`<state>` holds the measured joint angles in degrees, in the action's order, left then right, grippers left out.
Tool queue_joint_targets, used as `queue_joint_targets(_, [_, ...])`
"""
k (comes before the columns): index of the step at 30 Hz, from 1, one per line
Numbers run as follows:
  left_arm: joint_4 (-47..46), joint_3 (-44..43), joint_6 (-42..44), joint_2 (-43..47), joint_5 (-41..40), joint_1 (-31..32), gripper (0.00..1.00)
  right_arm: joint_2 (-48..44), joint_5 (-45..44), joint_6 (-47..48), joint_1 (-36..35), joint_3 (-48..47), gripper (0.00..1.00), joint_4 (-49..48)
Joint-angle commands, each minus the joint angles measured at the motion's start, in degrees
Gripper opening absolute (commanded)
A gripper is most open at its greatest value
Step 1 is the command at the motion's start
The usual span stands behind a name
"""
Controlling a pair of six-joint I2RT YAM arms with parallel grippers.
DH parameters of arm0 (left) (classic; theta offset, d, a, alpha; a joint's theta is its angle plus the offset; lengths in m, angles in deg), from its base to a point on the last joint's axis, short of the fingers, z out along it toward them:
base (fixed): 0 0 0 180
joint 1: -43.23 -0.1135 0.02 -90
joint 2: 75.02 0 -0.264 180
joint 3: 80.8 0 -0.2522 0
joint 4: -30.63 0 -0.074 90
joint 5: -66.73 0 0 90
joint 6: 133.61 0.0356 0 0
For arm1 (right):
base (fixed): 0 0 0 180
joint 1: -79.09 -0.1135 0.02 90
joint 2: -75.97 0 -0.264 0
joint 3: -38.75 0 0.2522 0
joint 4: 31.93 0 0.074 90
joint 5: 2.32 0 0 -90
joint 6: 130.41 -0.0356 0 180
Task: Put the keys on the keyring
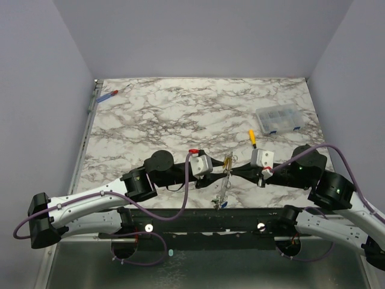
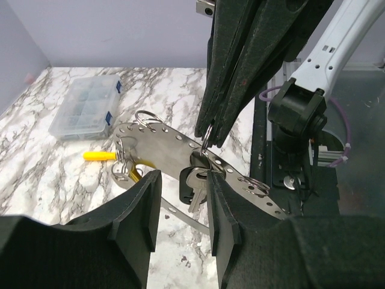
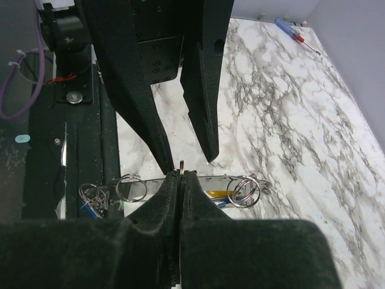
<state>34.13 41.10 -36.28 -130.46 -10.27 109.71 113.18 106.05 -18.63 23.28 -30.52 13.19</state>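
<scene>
Silver keys (image 2: 194, 180) hang from the keyring (image 2: 207, 135) by the near edge of the tabletop (image 1: 180, 114). The right end effector (image 3: 180, 176) pinches the keyring. The left end effector (image 2: 183, 183) is spread apart.

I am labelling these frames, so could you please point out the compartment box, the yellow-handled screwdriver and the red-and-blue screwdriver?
compartment box (image 1: 278, 120): top external view, on its clear lid.
yellow-handled screwdriver (image 1: 252, 137): top external view, on the yellow handle.
red-and-blue screwdriver (image 1: 108, 96): top external view, on the middle of the handle.
</scene>
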Motion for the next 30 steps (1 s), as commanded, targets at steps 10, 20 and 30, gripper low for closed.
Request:
queue_joint_targets(10, [-3.3, -2.4, -2.0, 0.1, 4.7, 0.0, 0.41, -0.3, 2.8, -1.3, -0.1, 1.0, 0.01, -5.5])
queue_joint_targets(20, [-3.4, -2.2, -2.3, 1.1, 5.0, 0.0, 0.39, -0.9, 3.1, -1.5, -0.1, 1.4, 0.01, -6.0])
queue_joint_targets(30, [-4.6, -2.0, -2.0, -0.2, 5.5, 0.0, 0.18, -2.0, 4.2, -2.7, -0.1, 1.9, 0.01, -6.7])
